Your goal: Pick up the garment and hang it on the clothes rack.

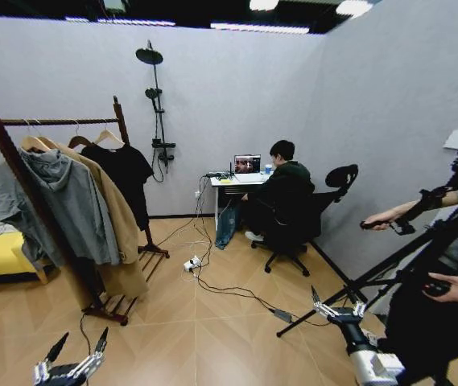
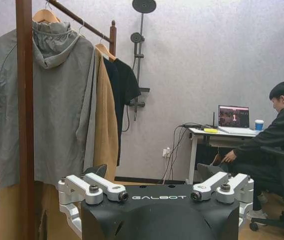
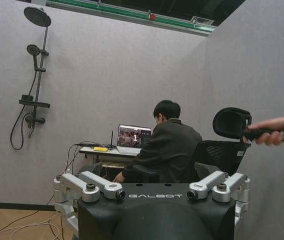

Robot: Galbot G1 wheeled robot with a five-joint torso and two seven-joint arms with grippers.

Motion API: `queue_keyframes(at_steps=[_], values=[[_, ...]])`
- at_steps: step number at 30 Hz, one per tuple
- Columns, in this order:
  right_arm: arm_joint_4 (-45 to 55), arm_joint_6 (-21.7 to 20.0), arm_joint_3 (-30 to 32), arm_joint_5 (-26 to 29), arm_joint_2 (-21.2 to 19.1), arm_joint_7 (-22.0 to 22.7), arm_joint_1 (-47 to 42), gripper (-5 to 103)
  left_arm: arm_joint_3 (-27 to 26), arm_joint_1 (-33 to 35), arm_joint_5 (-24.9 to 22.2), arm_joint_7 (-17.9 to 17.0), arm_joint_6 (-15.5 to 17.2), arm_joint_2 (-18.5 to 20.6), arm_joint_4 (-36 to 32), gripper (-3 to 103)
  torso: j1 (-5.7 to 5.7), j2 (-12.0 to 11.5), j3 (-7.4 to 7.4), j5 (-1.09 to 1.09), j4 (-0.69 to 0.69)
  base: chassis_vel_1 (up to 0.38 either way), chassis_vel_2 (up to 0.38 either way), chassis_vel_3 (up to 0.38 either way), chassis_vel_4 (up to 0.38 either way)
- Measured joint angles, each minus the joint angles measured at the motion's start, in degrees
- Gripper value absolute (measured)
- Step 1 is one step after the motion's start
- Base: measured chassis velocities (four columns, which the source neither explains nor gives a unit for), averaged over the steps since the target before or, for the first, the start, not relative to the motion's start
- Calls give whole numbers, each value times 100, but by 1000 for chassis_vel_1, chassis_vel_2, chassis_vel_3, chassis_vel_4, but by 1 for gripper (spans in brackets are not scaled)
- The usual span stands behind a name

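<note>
Rack (image 1: 59, 121) of dark wood bearing grey hoodie (image 1: 72, 197), tan coat (image 1: 116, 213) and black T-shirt (image 1: 128, 181). Teal garment's whereabouts cannot be told. Left gripper (image 1: 76, 347) low before the rack, right gripper (image 1: 337, 304) well apart from it, both extended forward, fingers spread, empty.

Each gripper (image 2: 159, 192) is a black block marked GALBOT in white, flanked by silver linkages with dark pivot screws; dark pointed fingertips (image 1: 57, 347).

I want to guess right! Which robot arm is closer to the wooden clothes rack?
Left, probably: the left pincer sits open before the dark reddish-brown wooden clothes rack, while the right pincer, also open, is beside the black tripod.
</note>
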Motion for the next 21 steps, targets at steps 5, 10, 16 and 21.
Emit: queue_keyframes(at_steps=[5,10,16,21], values=[[0,0,0,0,0,0,0,100,0,0,0,0,0,0,0,100,0,0,0,0,0,0,0,0,0],[0,0,0,0,0,0,0,100,0,0,0,0,0,0,0,100,0,0,0,0,0,0,0,0,0],[0,0,0,0,0,0,0,100,0,0,0,0,0,0,0,100,0,0,0,0,0,0,0,0,0],[3,-58,2,0,18,-5,28,100,0,0,0,0,0,0,0,100,0,0,0,0,0,0,0,0,0]])
